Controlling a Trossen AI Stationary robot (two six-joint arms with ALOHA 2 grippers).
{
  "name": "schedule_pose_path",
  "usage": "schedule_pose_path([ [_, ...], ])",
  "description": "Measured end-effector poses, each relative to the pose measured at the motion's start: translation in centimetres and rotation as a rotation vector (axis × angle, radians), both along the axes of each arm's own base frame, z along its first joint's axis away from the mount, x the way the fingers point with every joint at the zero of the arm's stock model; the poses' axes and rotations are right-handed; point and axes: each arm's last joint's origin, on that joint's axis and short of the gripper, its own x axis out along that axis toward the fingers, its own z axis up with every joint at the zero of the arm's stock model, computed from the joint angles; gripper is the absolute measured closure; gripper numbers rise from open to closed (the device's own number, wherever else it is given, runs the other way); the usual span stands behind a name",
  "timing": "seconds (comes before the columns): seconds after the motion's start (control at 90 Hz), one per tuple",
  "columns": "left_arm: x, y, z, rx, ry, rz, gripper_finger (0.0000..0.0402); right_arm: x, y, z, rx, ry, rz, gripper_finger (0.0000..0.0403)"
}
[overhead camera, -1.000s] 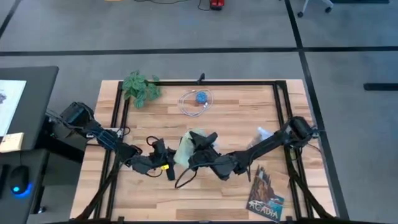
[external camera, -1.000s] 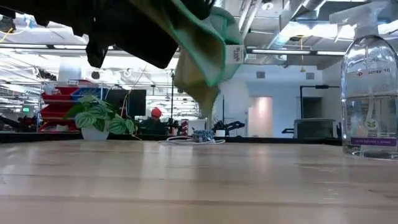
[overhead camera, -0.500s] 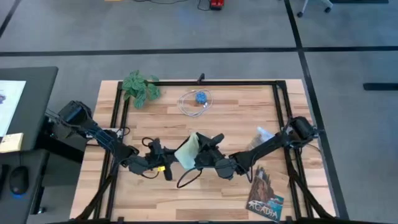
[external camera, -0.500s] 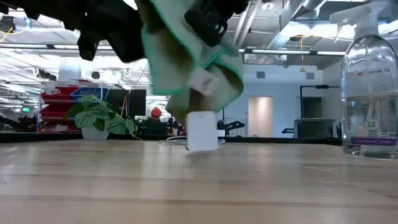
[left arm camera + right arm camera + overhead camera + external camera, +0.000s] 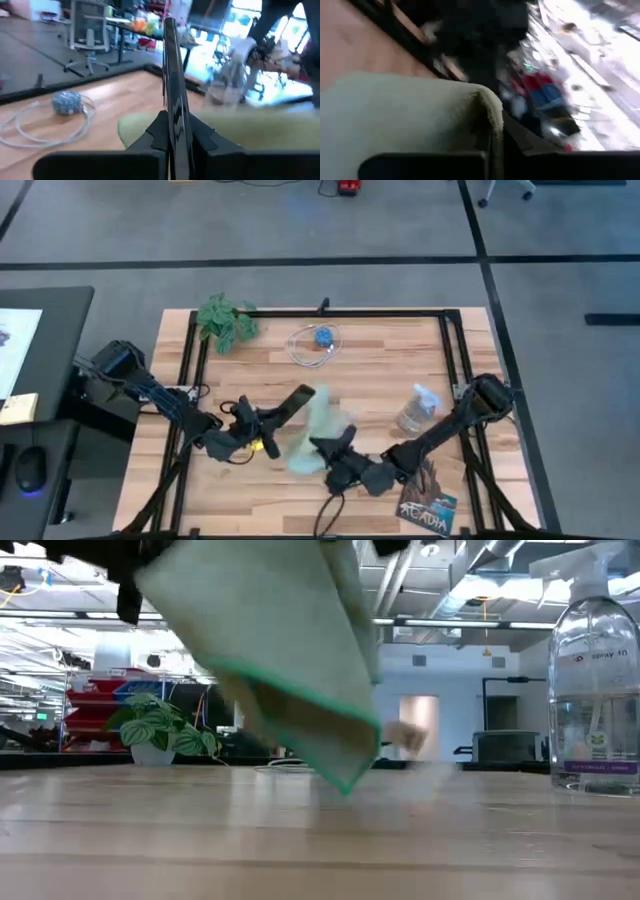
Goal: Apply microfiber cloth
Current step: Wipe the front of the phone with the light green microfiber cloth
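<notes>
Cloth and phone meet above the middle of the counter (image 5: pixel 240 490), and the way each is held explains the pairing. The left claw (image 5: pixel 262 422) is clamped on the black phone (image 5: pixel 290 402), gripping it by 1 end so the rest of the slab sticks out free toward the middle of the counter; in the left wrist view the phone (image 5: pixel 172 95) stands edge-on between the 2 dark fingers, which leaves both broad faces open for wiping. The right claw (image 5: pixel 335 452) is closed on the microfiber cloth (image 5: pixel 312 435), pinching it near 1 edge so the loose fabric spreads out toward the phone. From the low view the cloth (image 5: pixel 285 670) hangs clear of the counter, its lowest corner just above the wood, so the wiping looks meant to happen in the air, not against the surface. In the right wrist view the pale fabric (image 5: pixel 405 120) drapes over the claw's own fingers.

Other things sit well away and do not interfere: the spray bottle (image 5: pixel 413 410) near the right arm, the leafy plant (image 5: pixel 226 322) at a far corner, a coiled cable (image 5: pixel 315 345) at the far edge, and a book (image 5: pixel 428 502) at the near right. My reading is that the cloth is being brought across the phone's face now.
</notes>
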Motion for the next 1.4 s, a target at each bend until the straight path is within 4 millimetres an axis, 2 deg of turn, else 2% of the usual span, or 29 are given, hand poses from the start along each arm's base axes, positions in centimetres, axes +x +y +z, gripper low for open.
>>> schedule_pose_path([
  [0.133,-0.1,0.1,0.2,0.016,0.007,-0.003,0.0393,-0.4,-0.3,-2.6,0.168,0.146,0.061,0.0403],
  [0.311,-0.2,-0.1,0.2,0.018,0.008,-0.011,0.0393,-0.3,-3.6,-5.0,0.325,0.379,-0.010,0.0403],
  [0.478,-0.2,-0.1,0.1,0.008,0.004,-0.022,0.0393,0.9,-6.2,-5.4,0.518,0.457,0.005,0.0400],
  [0.567,-0.3,-0.3,0.2,0.005,0.000,-0.025,0.0393,1.4,-7.5,-5.5,0.564,0.477,0.008,0.0378],
  [0.656,-0.4,-0.4,0.1,0.011,0.005,-0.035,0.0393,1.4,-8.4,-4.3,0.591,0.467,-0.017,0.0330],
  [0.867,-0.6,-0.7,0.1,0.017,0.011,-0.047,0.0393,-0.1,-9.5,2.1,0.708,0.318,0.024,0.0183],
  [0.933,-0.7,-0.9,0.1,0.036,0.022,-0.067,0.0393,-0.8,-10.4,3.7,0.750,0.260,0.013,0.0154],
  [1.0,-0.8,-1.3,0.4,0.054,0.020,-0.106,0.0393,-1.5,-11.5,4.7,0.771,0.222,-0.001,0.0142],
  [1.1,-1.1,-1.9,1.0,0.091,0.007,-0.160,0.0393,-2.2,-12.6,4.9,0.814,0.188,0.036,0.0140],
  [1.211,-1.3,-2.3,1.4,0.120,-0.001,-0.177,0.0393,-2.2,-13.1,4.7,0.899,0.230,0.129,0.0140],
  [1.4,-1.3,-2.3,1.5,0.129,0.002,-0.177,0.0393,-0.8,-13.1,1.5,0.930,0.361,0.177,0.0138],
])
